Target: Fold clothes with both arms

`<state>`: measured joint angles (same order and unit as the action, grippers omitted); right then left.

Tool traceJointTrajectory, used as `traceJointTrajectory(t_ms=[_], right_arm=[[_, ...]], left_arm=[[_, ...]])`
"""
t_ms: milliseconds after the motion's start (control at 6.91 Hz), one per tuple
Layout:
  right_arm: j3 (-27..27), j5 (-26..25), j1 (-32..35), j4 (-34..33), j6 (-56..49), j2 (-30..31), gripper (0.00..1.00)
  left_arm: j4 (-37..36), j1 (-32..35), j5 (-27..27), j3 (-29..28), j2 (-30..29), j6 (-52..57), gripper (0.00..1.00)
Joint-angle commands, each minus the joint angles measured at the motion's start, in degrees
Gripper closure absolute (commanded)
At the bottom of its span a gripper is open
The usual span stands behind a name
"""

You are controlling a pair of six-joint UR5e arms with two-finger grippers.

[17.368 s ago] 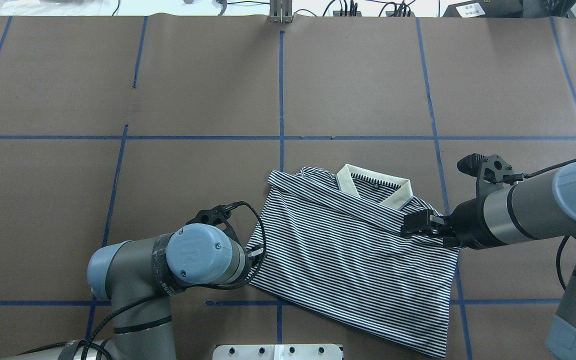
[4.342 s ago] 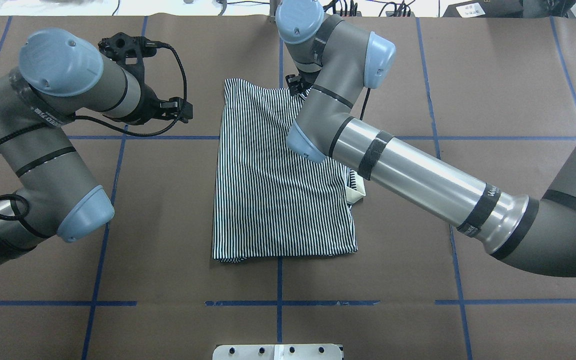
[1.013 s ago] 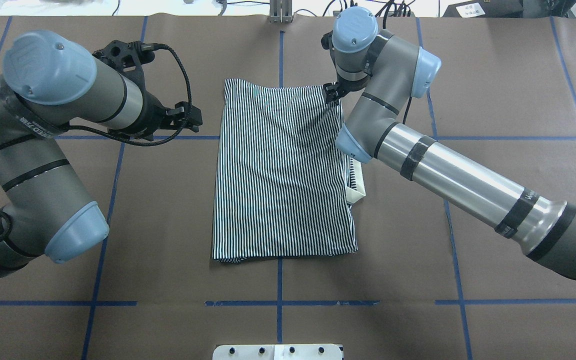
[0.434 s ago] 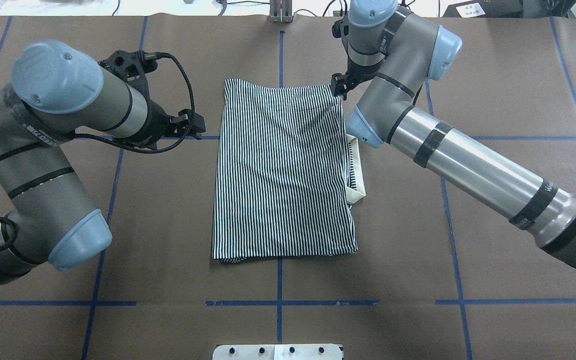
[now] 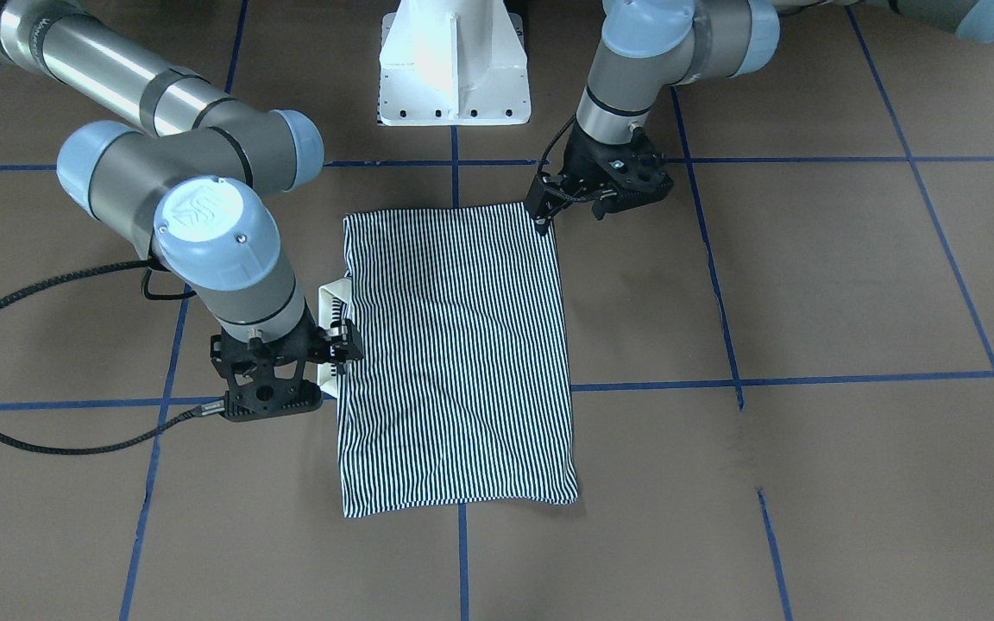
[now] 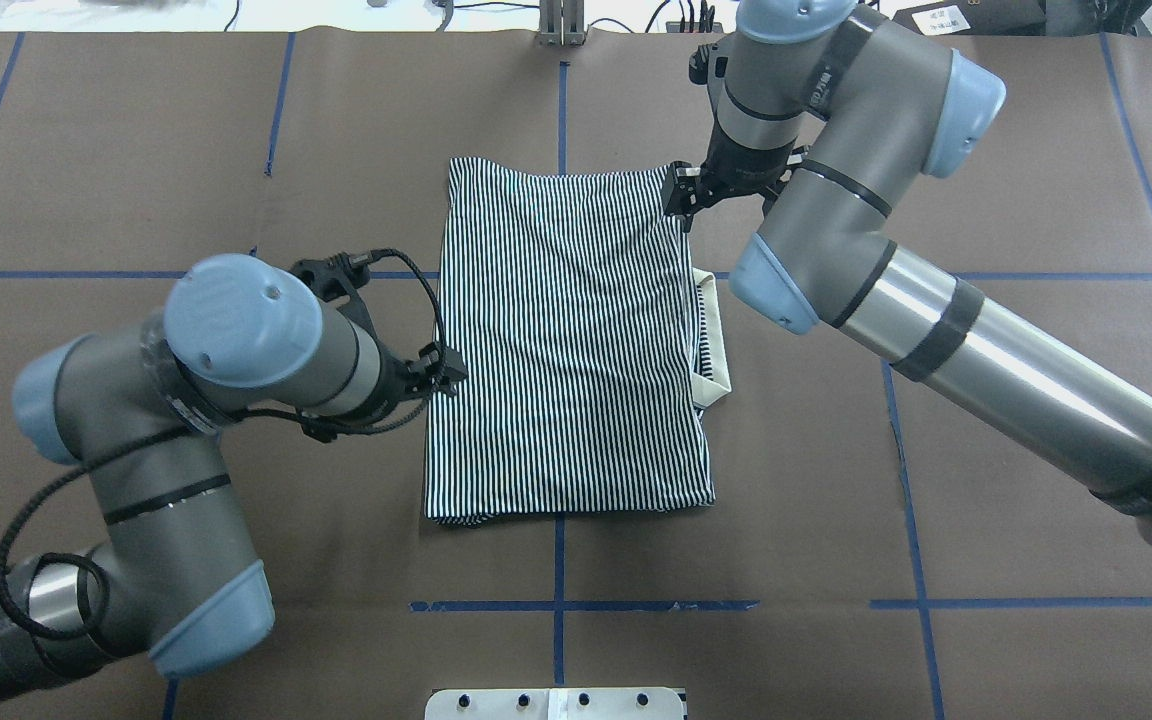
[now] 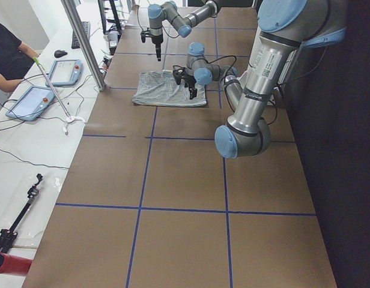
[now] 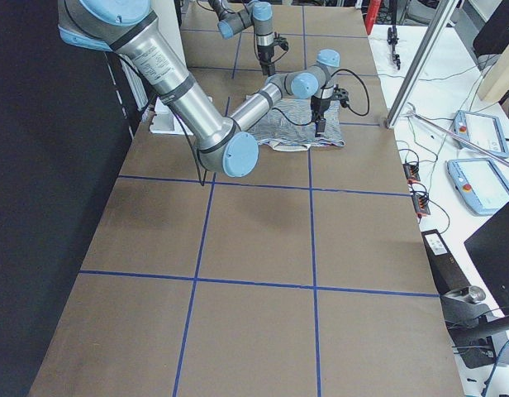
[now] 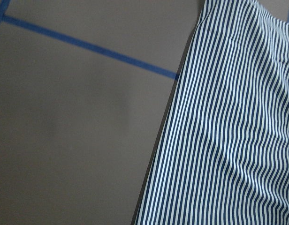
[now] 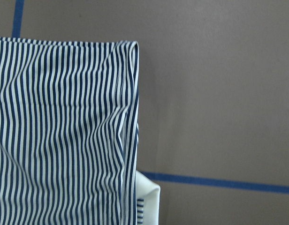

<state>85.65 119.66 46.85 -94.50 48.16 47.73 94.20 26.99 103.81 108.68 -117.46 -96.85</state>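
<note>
Overhead view: the left gripper [image 6: 443, 367] has swung back to mid-edge of the folded shirt [image 6: 566, 340], lying flat on the table [image 6: 836, 450]; the right gripper [image 6: 682, 188] has come down over its far corner. Both look parted and empty, so another fold seems due.

navy-and-white striped polo shirt [image 6: 566, 340] lies flat in a folded rectangle, straight out from the white pedestal base [image 6: 556, 703], with its cream collar [image 6: 714, 345] peeking out at the right edge. left arm [image 6: 236, 340] curls in on the base's left, right arm [image 6: 936, 320] stretches farther out on its right.
</note>
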Motion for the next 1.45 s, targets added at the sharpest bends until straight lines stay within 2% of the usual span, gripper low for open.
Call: traceJointTrajectory(t_ms=[0, 289, 724, 1013, 1158, 1303], right_arm=[[13.8, 2.2, -2.5, -0.7, 9.8, 9.3, 0.00], [14.7, 2.0, -3.4, -0.4, 12.3, 9.4, 0.00], [14.7, 1.9, -3.4, -0.3, 12.5, 9.4, 0.00], [14.7, 1.8, -3.4, -0.3, 12.5, 9.4, 0.00], [14.7, 1.8, -3.4, -0.3, 12.5, 9.3, 0.00], [14.7, 1.8, -3.4, -0.3, 12.5, 9.3, 0.00]], left_arm=[[-3.2, -5.0, -3.8, -1.9, -1.1, -7.9, 0.05], [-3.3, -8.2, -5.5, -3.7, -1.3, -12.1, 0.07], [-3.3, -8.5, -5.7, -6.0, -2.2, -12.8, 0.11], [-3.2, -9.0, -5.7, -6.4, -2.4, -12.8, 0.18], [-3.3, -9.0, -5.7, -6.4, -2.6, -12.8, 0.27], [-3.3, -9.0, -5.6, -6.4, -2.6, -12.8, 0.44]])
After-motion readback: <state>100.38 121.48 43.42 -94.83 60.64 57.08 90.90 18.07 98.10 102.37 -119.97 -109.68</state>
